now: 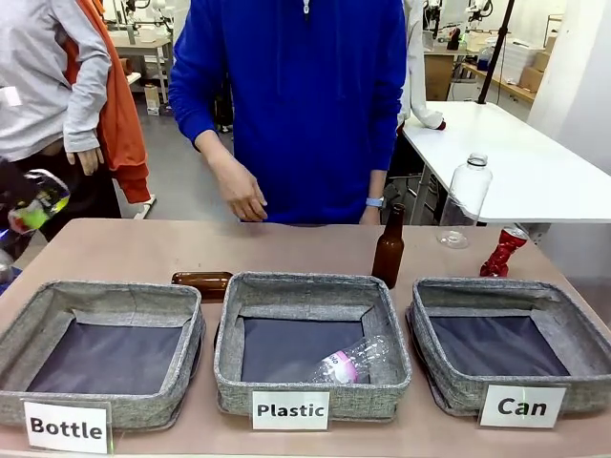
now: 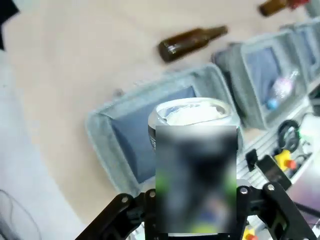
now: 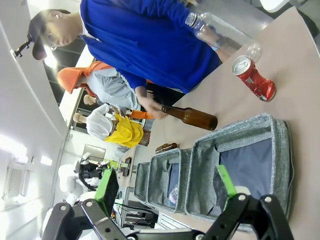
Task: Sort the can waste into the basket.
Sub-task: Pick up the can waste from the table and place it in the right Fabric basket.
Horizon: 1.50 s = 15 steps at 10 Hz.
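My left gripper (image 2: 195,205) is shut on a dark blue and silver can (image 2: 192,114), held in the air above the "Bottle" basket (image 2: 102,131). In the front view this can (image 1: 38,202), green at one end, hangs at the far left edge above the table. A red creased can (image 1: 503,252) stands behind the grey "Can" basket (image 1: 496,284), which has nothing in it. My right gripper (image 3: 167,186) is open and bare, raised on the near side of the "Can" basket (image 3: 240,129), with the red can (image 3: 253,78) beyond it.
The "Plastic" basket (image 1: 307,282) holds a clear plastic bottle (image 1: 348,363). A brown bottle (image 1: 389,248) stands behind it and another brown bottle (image 1: 202,281) lies behind the "Bottle" basket (image 1: 105,289). A clear bottle (image 1: 466,200) stands far right. A person's hand (image 1: 241,196) hangs at the far edge.
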Tool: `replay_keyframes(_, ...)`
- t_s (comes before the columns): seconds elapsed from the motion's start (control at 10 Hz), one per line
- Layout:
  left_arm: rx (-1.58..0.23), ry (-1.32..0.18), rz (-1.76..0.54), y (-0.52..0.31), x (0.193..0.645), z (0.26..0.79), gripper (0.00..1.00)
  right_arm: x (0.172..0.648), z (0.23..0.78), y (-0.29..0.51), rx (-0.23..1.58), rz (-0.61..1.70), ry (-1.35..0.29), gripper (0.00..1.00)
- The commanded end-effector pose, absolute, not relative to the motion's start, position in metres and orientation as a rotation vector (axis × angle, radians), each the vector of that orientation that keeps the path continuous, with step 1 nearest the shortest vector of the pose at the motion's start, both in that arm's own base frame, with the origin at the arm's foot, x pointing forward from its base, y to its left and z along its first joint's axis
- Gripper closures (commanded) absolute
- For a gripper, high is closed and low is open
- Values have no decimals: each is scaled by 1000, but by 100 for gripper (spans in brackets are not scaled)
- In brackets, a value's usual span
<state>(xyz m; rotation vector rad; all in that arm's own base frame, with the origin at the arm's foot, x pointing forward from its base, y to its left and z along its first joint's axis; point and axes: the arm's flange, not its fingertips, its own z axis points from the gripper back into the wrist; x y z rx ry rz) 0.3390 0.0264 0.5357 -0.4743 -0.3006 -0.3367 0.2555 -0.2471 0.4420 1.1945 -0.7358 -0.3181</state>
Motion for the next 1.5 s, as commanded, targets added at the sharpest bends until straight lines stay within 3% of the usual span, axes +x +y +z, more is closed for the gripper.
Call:
replay_keyframes(0.0,-523,-370,-408,24,316,523,100,258,443,-248,1203,-299,-771,0)
replay_keyframes(0.1,-474,-301,-337,26,339,536,100,258,443,-248,1203,-299,-771,0)
replay_keyframes(0.4,-474,-301,-337,26,339,536,100,258,443,-248,1203,-299,-771,0)
replay_keyframes(0.5,-488,-316,-358,24,326,531,62,258,443,-248,1203,-299,-771,0)
replay_keyframes(0.9,-435,-238,-776,-170,382,545,62,258,443,-248,1203,-299,-771,0)
replay_keyframes(1.3,-309,-403,-1260,-396,416,557,62,256,443,-247,1193,-316,-736,0)
replay_keyframes(1.4,-342,-446,-1376,-450,422,549,62,211,494,-295,1097,-315,-881,0)
